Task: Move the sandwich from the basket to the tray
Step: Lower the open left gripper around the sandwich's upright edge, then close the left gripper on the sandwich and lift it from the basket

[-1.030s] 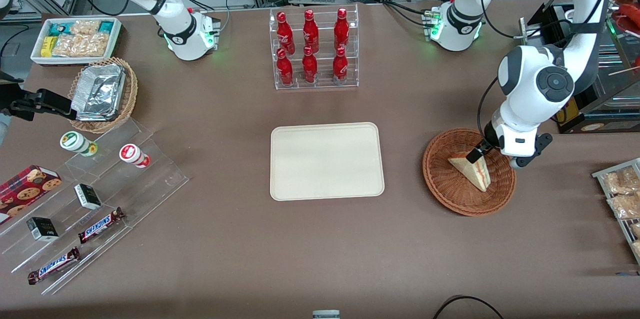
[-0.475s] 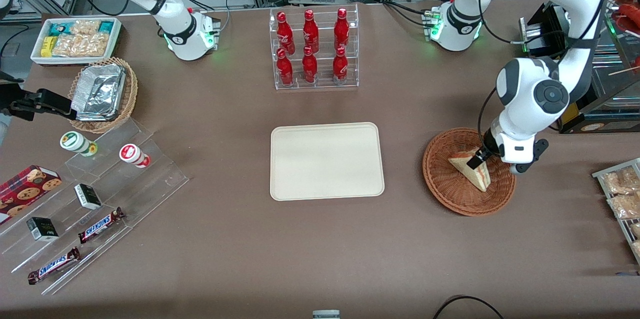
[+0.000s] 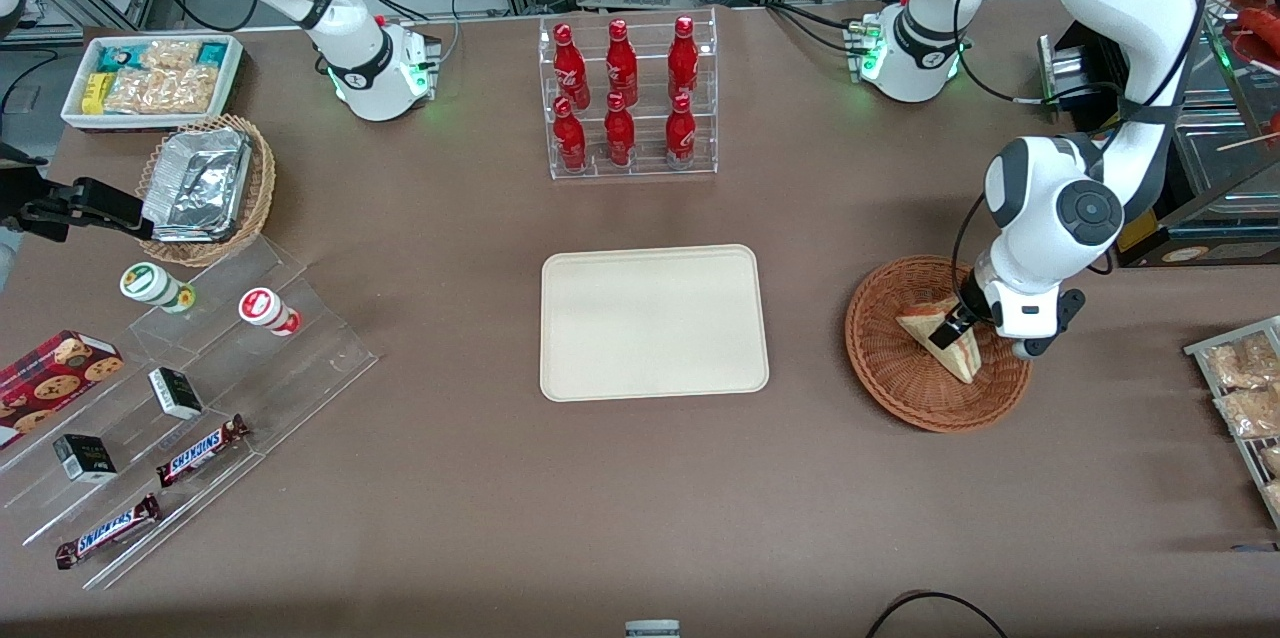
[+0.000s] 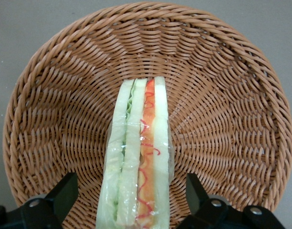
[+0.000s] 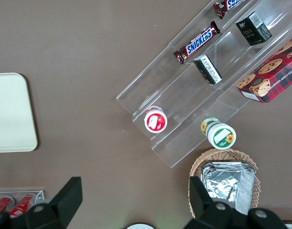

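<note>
Standing on edge in the round reddish-brown wicker basket (image 3: 936, 346), the triangular white-bread sandwich (image 3: 940, 342) is seen with its long axis running diagonally across the middle, from back left to front right. The left gripper (image 4: 129, 202) is lowered over it, jaws apart, one finger (image 4: 57, 198) on each side. The cream rectangular plastic tray (image 3: 654, 322) lies mid-table, well apart.

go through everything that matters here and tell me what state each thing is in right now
Sandwich: wrapped, standing on edge in the basket, not lifted.
Basket: holds only the sandwich.
Tray: bare, nothing on it.
Gripper: above the basket, fingers open, one on each side of the sandwich, gaps showing.
</note>
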